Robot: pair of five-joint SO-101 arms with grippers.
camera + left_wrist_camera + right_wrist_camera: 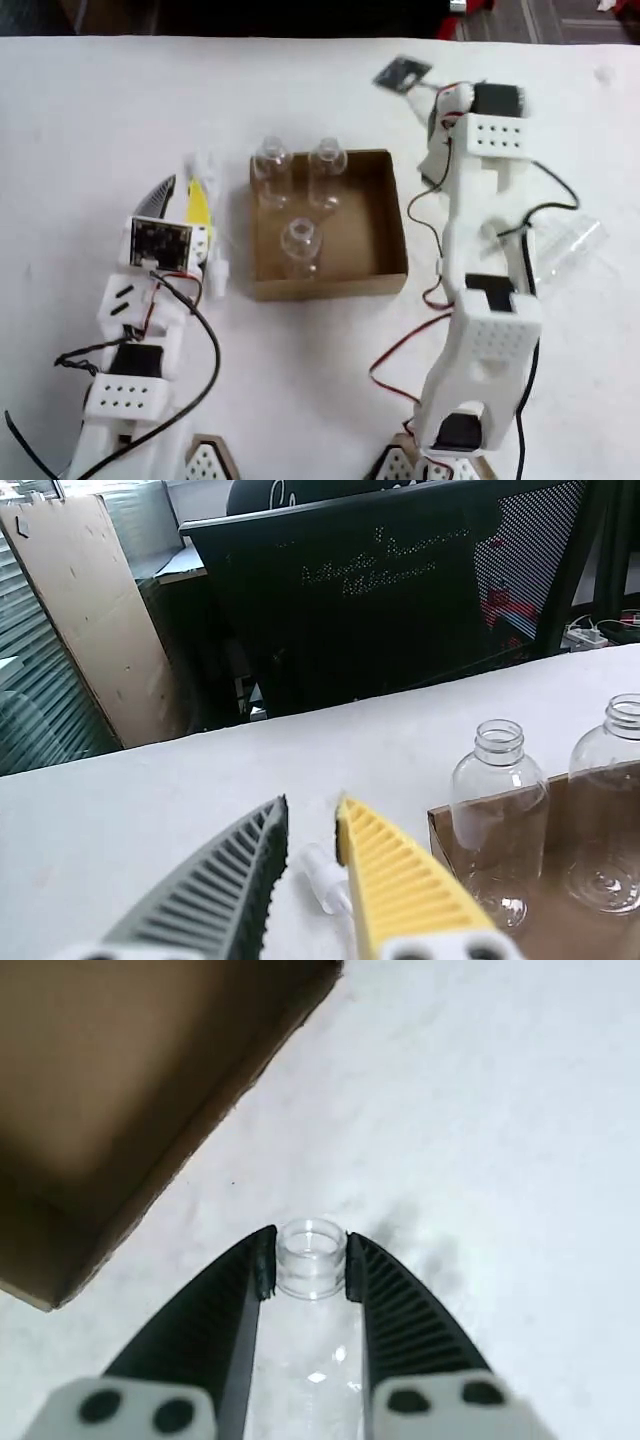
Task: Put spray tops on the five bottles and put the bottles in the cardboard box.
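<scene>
the right hand [310, 1248] is closed on the neck of a clear bottle [310, 1370]. both black fingers [395, 1310] press the neck just under its open rim. the body of the bottle runs back between the fingers toward the wrist, low over the white desk [100, 100]. no spray top is on it. beyond this hand's fingertips and off to one side sits a corner of the cardboard box [120, 1080], apart from the bottle.

the left hand [311, 810] is open a narrow way, one grey and one yellow finger [400, 890] spread in a slim v, and it grips nothing. a white spray top [322, 875] lies on the desk in the gap between them, just short of the tips; whether either finger touches it is hard to tell. in the high view this hand [183, 190] lies just beside the cardboard box [330, 287]. a second spray top [215, 268] lies between its wrist and the box wall.

three bottles stand upright and uncapped in the box: two [272, 165] [327, 165] ahead of the left hand's fingertips on the box side, one [300, 245] level with its wrist.
</scene>
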